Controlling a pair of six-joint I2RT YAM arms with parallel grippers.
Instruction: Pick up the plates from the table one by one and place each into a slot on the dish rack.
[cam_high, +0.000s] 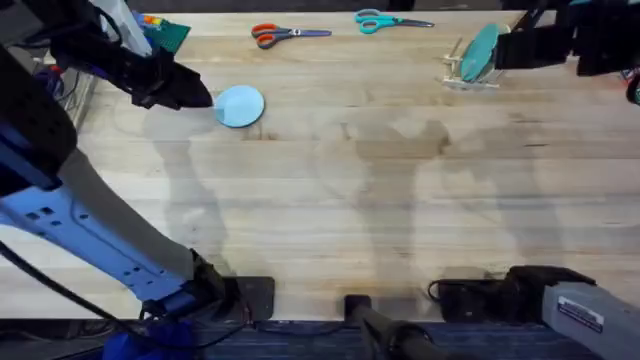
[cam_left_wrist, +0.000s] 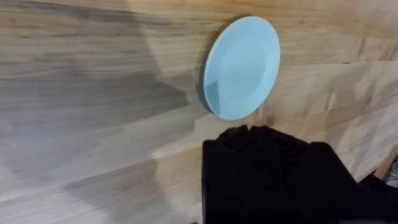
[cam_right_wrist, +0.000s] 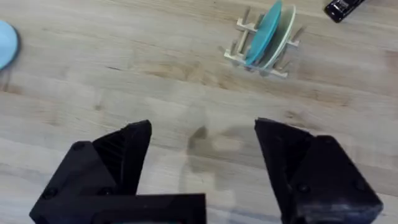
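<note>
**Light blue plate lying flat near the left gripper, two plates standing in the dish rack**

No readable writing is showing; a white label on the right arm's base at the lower right of the overhead view is too small to read.

The table (cam_high: 330, 190) is stretching across the scene in long pale wooden planks, with soft arm shadows falling over it. Along its far edge, orange-handled scissors (cam_high: 275, 35) and teal-handled scissors (cam_high: 385, 20) are lying apart from each other.

The dish rack (cam_right_wrist: 261, 53) is sitting at the far right of the table. It is holding a teal plate (cam_right_wrist: 264, 31) and, just behind it, a pale cream plate (cam_right_wrist: 285, 34), both standing on edge between the upright pegs and leaning a little.

A light blue plate (cam_high: 240, 106) is lying flat on the far left part of the table, well apart from the rack. The left gripper (cam_high: 195, 95) is sitting just beside its rim, its fingers pressed together and holding nothing.

The right gripper (cam_right_wrist: 202, 168) is hovering above bare wood with its fingers spread wide and nothing between them.
</note>
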